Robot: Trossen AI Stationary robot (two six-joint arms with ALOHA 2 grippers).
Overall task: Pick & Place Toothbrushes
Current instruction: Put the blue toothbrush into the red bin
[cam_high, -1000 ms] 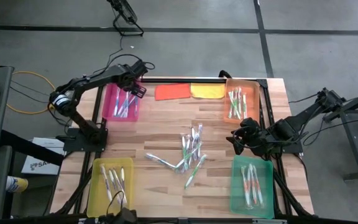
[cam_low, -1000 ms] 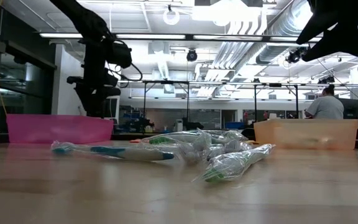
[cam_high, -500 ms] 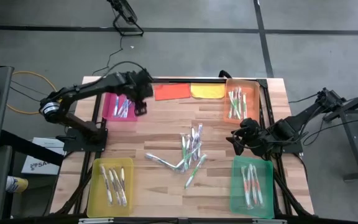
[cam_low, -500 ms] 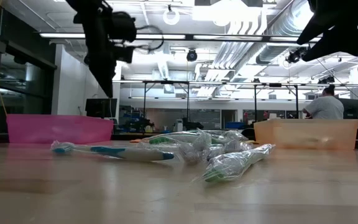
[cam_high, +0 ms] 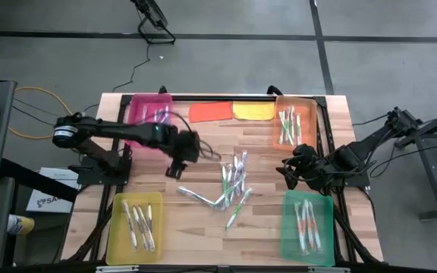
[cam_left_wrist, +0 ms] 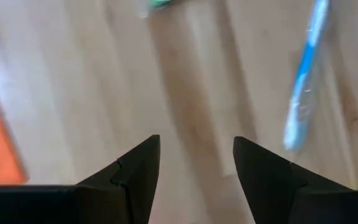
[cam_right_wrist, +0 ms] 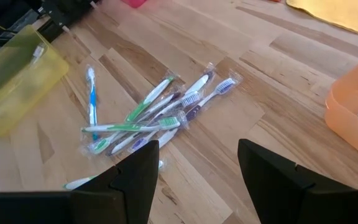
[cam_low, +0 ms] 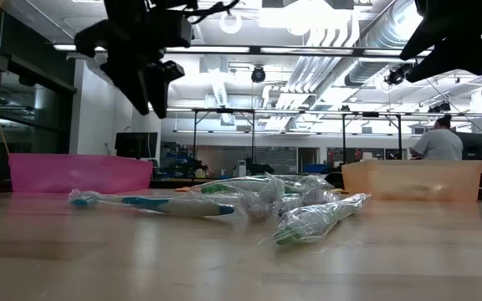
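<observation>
Beside the pile [cam_high: 232, 186], the left gripper [cam_high: 180, 158] hovered empty, jaws apart; it should drop squarely astride the blue brush [cam_high: 196, 195], clear of neighbours.

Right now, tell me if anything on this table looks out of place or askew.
Only the loose heap of wrapped plastic toothbrushes mid-table: they lie crisscrossed on the bare wooden table, outside the four coloured trays. One green-and-white toothbrush lies apart from the heap. Nothing looks spilled or damaged.
</observation>
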